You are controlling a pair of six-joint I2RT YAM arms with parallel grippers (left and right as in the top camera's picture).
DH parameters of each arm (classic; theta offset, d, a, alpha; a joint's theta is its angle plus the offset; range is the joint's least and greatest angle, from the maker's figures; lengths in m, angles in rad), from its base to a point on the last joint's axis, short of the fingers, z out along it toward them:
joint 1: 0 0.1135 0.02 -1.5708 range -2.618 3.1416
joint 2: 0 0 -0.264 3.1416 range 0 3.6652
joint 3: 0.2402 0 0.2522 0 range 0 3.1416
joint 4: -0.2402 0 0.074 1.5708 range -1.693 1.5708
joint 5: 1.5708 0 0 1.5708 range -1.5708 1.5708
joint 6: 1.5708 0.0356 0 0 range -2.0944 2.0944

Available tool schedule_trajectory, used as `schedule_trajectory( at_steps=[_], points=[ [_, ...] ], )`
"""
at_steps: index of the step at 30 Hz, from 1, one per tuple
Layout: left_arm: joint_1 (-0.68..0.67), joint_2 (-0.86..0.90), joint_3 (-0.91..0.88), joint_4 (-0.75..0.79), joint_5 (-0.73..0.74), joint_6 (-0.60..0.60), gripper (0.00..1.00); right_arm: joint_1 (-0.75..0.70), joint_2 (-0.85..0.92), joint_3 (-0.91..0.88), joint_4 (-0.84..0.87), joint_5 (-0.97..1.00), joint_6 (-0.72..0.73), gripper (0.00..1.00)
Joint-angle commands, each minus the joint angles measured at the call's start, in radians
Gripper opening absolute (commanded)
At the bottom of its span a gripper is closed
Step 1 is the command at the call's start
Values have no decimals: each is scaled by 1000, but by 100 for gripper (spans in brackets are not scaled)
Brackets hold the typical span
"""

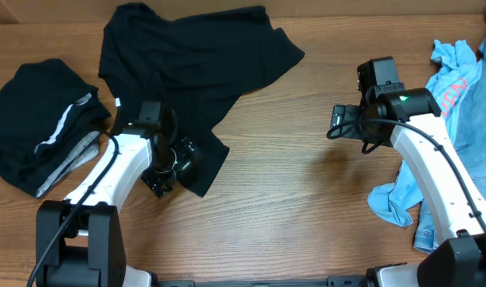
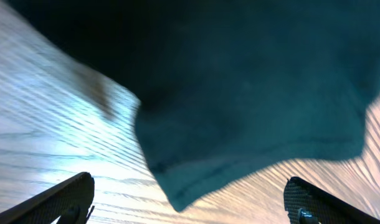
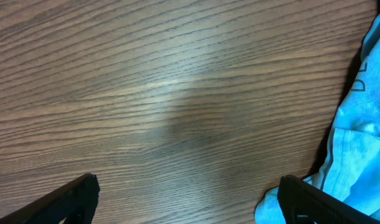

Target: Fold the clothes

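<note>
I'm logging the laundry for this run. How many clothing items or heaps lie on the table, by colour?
Black: 2, a spread shirt and a folded bundle
Blue: 1, a heap whose pieces cannot be told apart
Total: 3

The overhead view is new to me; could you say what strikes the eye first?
A black T-shirt sprawls unfolded across the upper left, the left gripper open at its lower corner. A folded black garment lies far left; a pale blue clothes heap crowds the right edge.
</note>
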Motion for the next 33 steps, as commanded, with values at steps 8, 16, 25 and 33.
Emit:
schedule_trajectory(
  at_steps=[8,16,25,33],
  points=[
    [12,7,-18,169,-269,-108,91,-1,1,12,-7,-8,-7,95],
    [12,103,-18,214,-249,-109,85,-1,1,12,-13,-8,-7,94],
    [43,19,81,-42,-303,71,4,-1,1,12,-7,-8,-7,94],
    [51,-500,274,-359,-509,148,4,1,10,12,164,-349,-187,93]
  ],
)
